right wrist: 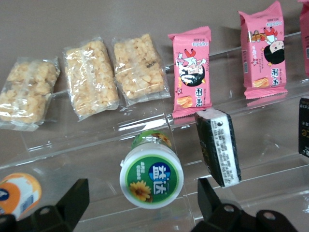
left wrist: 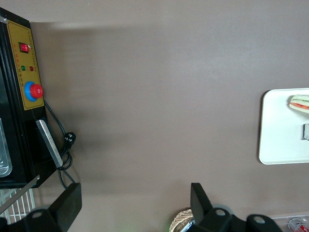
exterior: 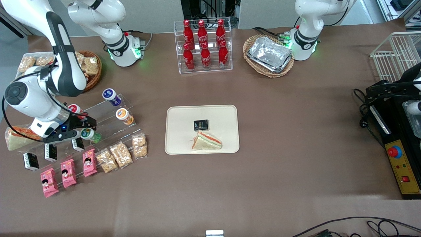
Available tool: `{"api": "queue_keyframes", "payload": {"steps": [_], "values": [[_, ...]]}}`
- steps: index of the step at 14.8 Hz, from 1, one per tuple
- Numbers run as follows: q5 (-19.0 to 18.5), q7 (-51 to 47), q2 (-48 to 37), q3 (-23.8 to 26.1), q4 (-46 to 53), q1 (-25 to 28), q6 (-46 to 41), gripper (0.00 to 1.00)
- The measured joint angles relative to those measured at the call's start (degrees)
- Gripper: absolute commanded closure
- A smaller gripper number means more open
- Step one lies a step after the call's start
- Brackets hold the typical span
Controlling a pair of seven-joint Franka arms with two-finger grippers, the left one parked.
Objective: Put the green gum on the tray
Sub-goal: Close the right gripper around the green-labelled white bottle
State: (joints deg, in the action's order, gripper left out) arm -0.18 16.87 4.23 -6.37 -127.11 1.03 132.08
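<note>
On the clear shelf point(right wrist: 96, 150), green gum point(right wrist: 151, 173) sits between the open end effector's point(right wrist: 140, 198) fingers.

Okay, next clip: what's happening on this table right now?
The right arm's gripper is down at the clear acrylic snack rack, open, with its fingers either side of the green gum but not yet closed on it. The bottle still sits on its shelf beside the orange gum bottle. The tray, mid-table, already carries a sandwich and a small black packet, with bare space left for the gum.
</note>
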Motion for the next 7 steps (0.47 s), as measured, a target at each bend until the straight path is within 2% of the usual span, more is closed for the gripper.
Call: {"api": "queue_keyframes", "payload": {"steps": [4, 7], "values": [[-0.1, 0.0, 1.1, 0.0, -0.1, 0.0, 1.3, 0.03], [-0.5, 0.0, 1.9, 0.0, -0.3, 0.0, 2.4, 0.12]]}}
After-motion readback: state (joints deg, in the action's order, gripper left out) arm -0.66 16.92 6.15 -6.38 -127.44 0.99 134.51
